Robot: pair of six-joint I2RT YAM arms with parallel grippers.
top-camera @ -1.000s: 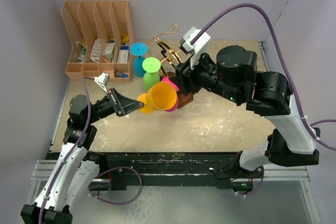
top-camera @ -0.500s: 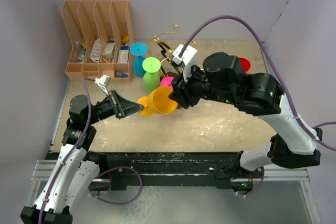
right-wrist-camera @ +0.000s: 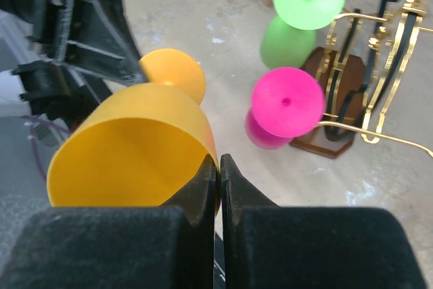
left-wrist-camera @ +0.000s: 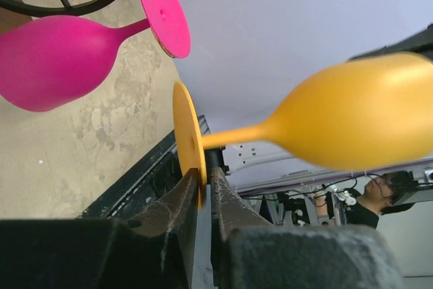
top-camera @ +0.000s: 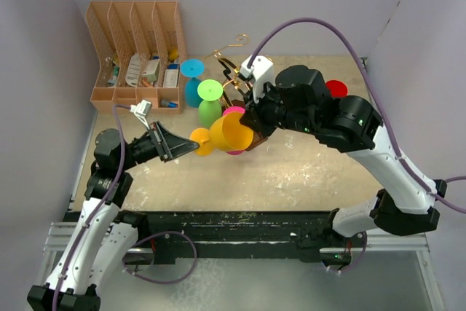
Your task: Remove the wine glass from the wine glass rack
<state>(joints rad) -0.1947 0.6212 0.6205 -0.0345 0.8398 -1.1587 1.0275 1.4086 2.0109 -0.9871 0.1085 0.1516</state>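
Above the mottled beige tabletop (top-camera: 306,172), just off the gold-wire wine glass rack (right-wrist-camera: 336,143) with its dark wooden base, a smooth orange wine glass (left-wrist-camera: 358,120) lies sideways in mid-air. The right gripper (right-wrist-camera: 218,167) clamps its thin rim; the left gripper (left-wrist-camera: 205,187) pinches its flat round foot.

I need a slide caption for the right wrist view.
Right gripper shut on the rim of the orange wine glass, beside the gold wire rack holding a pink glass.
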